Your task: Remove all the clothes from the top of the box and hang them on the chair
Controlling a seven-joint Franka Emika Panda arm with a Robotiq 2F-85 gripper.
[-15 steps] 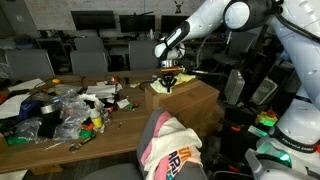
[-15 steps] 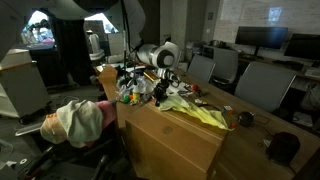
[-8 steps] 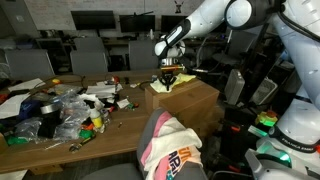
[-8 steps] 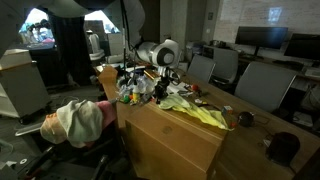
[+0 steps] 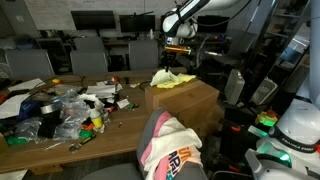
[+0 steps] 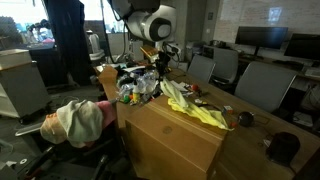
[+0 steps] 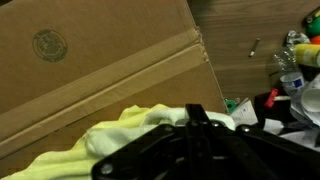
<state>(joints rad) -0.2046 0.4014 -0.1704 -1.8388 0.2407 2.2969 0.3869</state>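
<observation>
Right, the claw (image 5: 176, 58) is up above the box (image 5: 190, 100), clamped shut on a yellow cloth (image 5: 170, 77). In both exterior views the cloth hangs from the claw, top end pinched and lower end on the box. One of them shows it (image 6: 188, 102) running down from the claw (image 6: 160, 62) and spreading along the box top towards the far corner, so part of it is on the cardboard. The wrist view looks straight down: dark fingers (image 7: 205, 135) at the bottom edge, yellow folds bunched around them, and the flat box lid with its round printed stamp filling the left and middle of the frame beyond. Beside the box, nearer the camera, a chair (image 6: 85, 152) carries a heap of pale and pink garments (image 5: 168, 140). On the box's other side, the wooden bench (image 5: 115, 128) is crowded with clutter (image 5: 65, 105): bags, wrappers and small bits.
</observation>
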